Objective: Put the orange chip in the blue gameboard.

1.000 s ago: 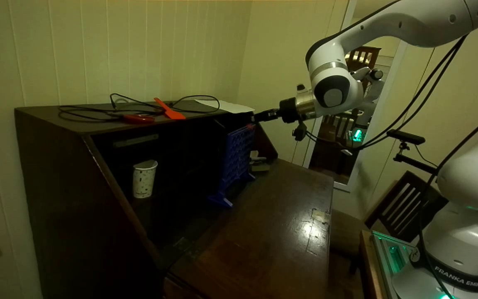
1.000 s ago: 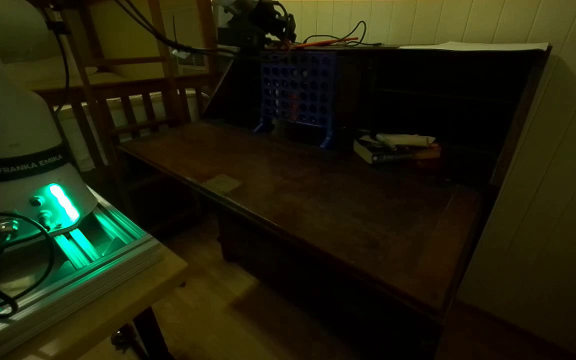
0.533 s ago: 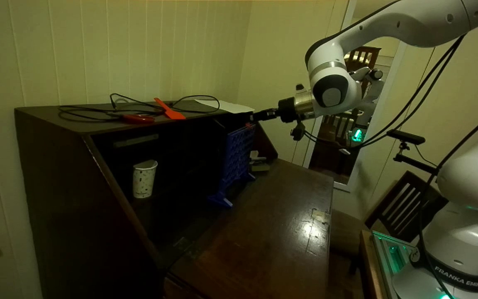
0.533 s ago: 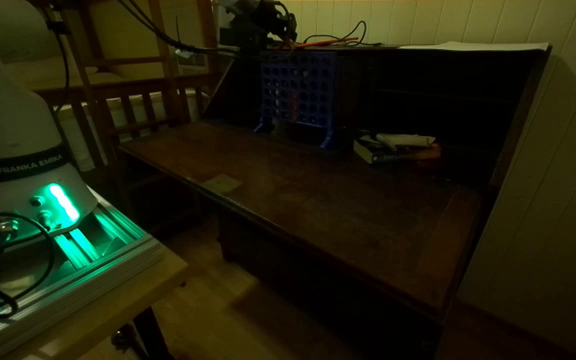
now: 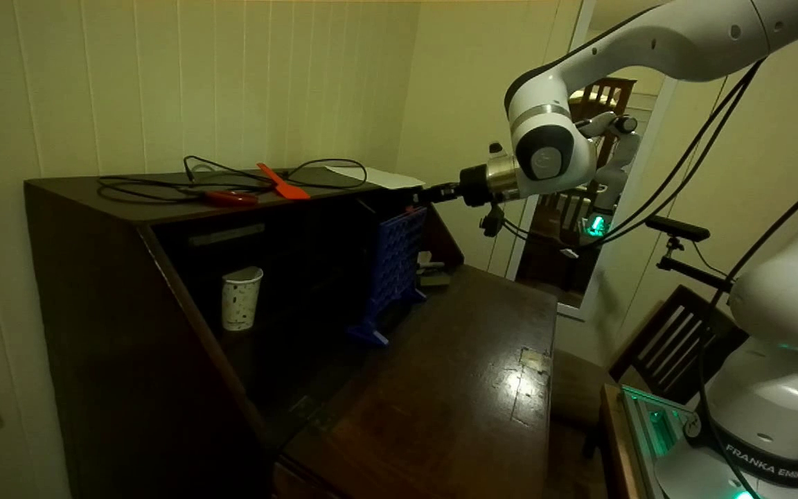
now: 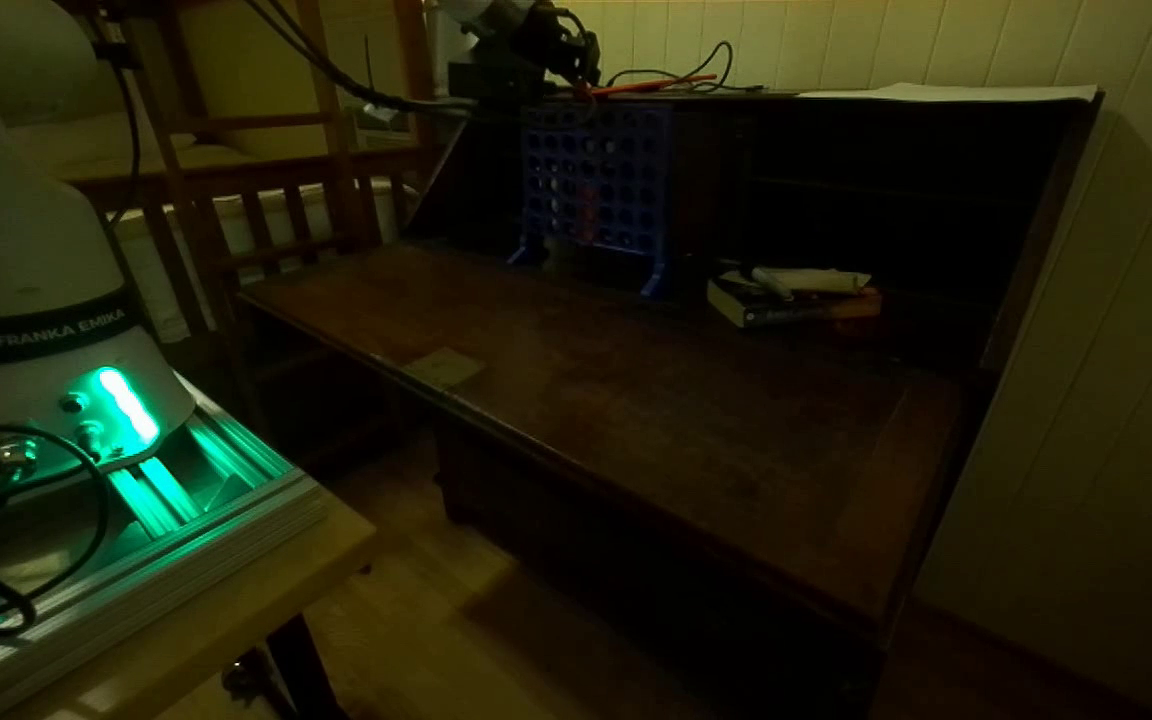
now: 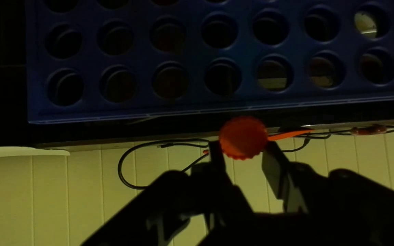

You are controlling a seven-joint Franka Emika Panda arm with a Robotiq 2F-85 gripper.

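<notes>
My gripper (image 7: 243,145) is shut on the orange chip (image 7: 243,137) and holds it by its two sides at the fingertips, flat face towards the wrist camera. The blue gameboard (image 7: 193,34) stands upright; it looks upside down in the wrist view, with the chip just past its top edge. In an exterior view the gripper (image 5: 418,197) holds the chip (image 5: 410,208) at the height of the top edge of the board (image 5: 399,249). Whether they touch, I cannot tell. In an exterior view the gripper (image 6: 588,85) is dark above the board (image 6: 663,170), whose middle column holds several reddish chips.
The board stands inside the dark wooden desk (image 5: 440,388). On the desk's top lie black cables (image 5: 143,197), an orange-red spatula-like tool (image 5: 288,188), a red object (image 5: 231,199) and white paper (image 5: 378,177). A speckled cup (image 5: 241,299) and books (image 6: 796,310) stand beside the board.
The arm and gripper have moved slightly forward over the board with the chip, leftward in an exterior view and rightward in an exterior view. The board has not moved.
</notes>
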